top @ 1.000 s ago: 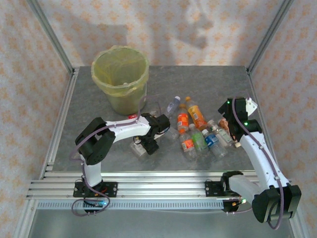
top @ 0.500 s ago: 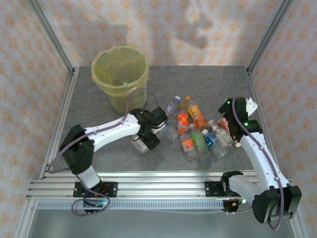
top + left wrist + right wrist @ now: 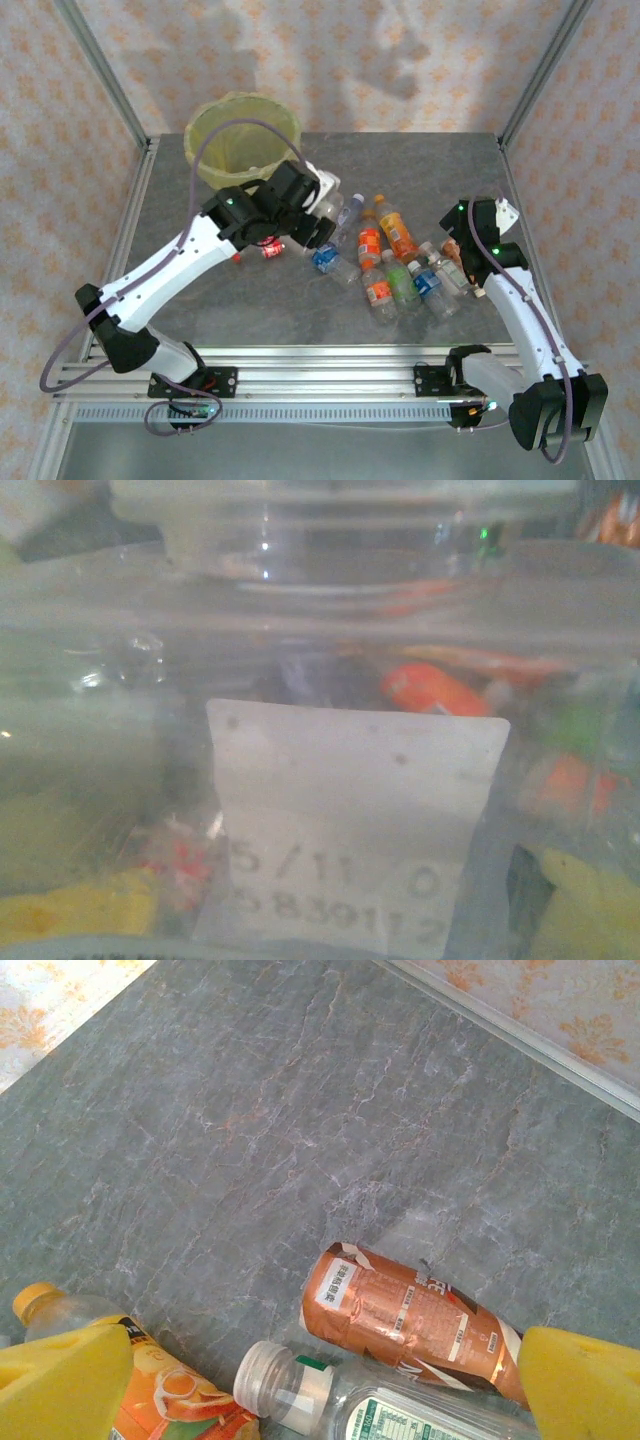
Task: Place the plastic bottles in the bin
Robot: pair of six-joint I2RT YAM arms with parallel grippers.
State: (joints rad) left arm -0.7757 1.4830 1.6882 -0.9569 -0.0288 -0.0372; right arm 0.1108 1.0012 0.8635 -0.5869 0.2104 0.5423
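Top external view: the left gripper, low among the bottles a second ago, now hangs raised near the bin, clenched on a clear bottle with a white label. The other bottles lie on the table. The right gripper hovers over them unchanged, jaws spread wide.

Cream wallpaper dotted with orange flowers all round, and a grey, pale-veined table underneath. The bin shows pale yellow-green with a translucent yellow liner. Left arm and right arm: white, black joints. The plastic bottles flash orange, red, green and blue labels. Right wrist: a coppery-brown bottle, a white cap, yellow finger pads. Left wrist: a clear bottle carrying a white label, grey digits.
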